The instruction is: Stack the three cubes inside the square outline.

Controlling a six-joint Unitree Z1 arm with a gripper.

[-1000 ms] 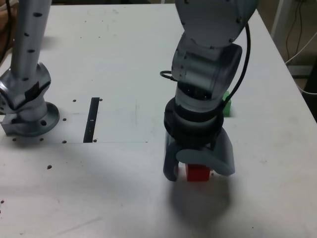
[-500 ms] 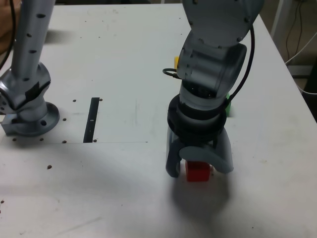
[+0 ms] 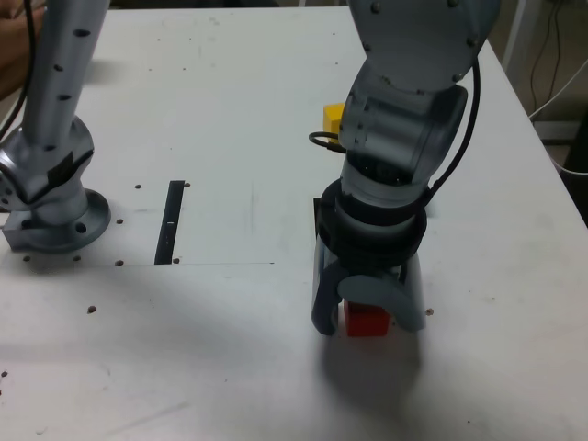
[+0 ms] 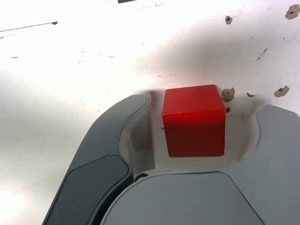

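Hand [image 3: 367,308] down at the desk [image 3: 230,110], fingers spread to either side of the red cube [image 3: 367,320]. Not yet gripping: in the wrist view a clear gap on both sides of the red cube [image 4: 193,121], so hand [image 4: 197,136] open around it, cube flat on the desk surface. Dark finger [image 4: 101,164] on one side, pale grey finger [image 4: 276,154] on the other, cube roughly centred between them and a little nearer the dark one.

Over the last second, wrist and forearm swung toward the exterior view's right and tilted, while the fingertips barely shifted around the red cube. Red cube itself unmoved. Result of that swing: yellow cube [image 3: 333,117] now uncovered, well behind the red cube and toward the exterior view's far side, mostly hidden a second ago. Green cube, visible a second ago behind the red cube to the exterior view's right, now covered by the arm. A dark edge just behind the hand, at the exterior view's left of the wrist, newly exposed too; possibly part of the square outline, but too little showing to tell.

Thin black strip [image 3: 171,220] well off to the exterior view's left of the red cube; arm base [image 3: 50,197] further left again.

Judgement: alignment over the red cube about finished, closing the fingers the likely next step. Stacking not started, all three cubes apart. Slight off-centre seating could nudge the cube sideways on closing.
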